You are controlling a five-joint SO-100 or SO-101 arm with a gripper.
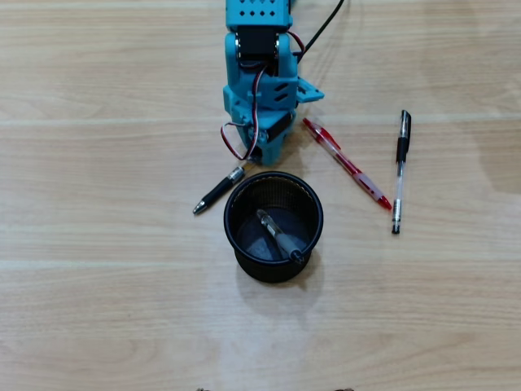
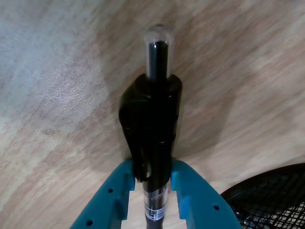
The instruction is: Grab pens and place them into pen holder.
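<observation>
Teal two-finger hand (image 2: pixel 157 183) clamps the slim black pen with yellowish band (image 2: pixel 153 119) beside the round black wire-mesh pen holder (image 2: pixel 271 195) on the wooden table (image 2: pixel 57 95)

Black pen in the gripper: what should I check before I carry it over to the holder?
1. Grip: the gripper is shut on the black pen, with a finger on each side in the wrist view. Ok.
2. Pen lifted off the table: cannot tell.
3. Pen holder upright with its mouth open. Ok.
4. Room inside: only the grey-and-clear pen is in it. Ok.
5. Path: the red pen and the clear black-capped pen lie off to the right in the overhead view. Ok.
</observation>
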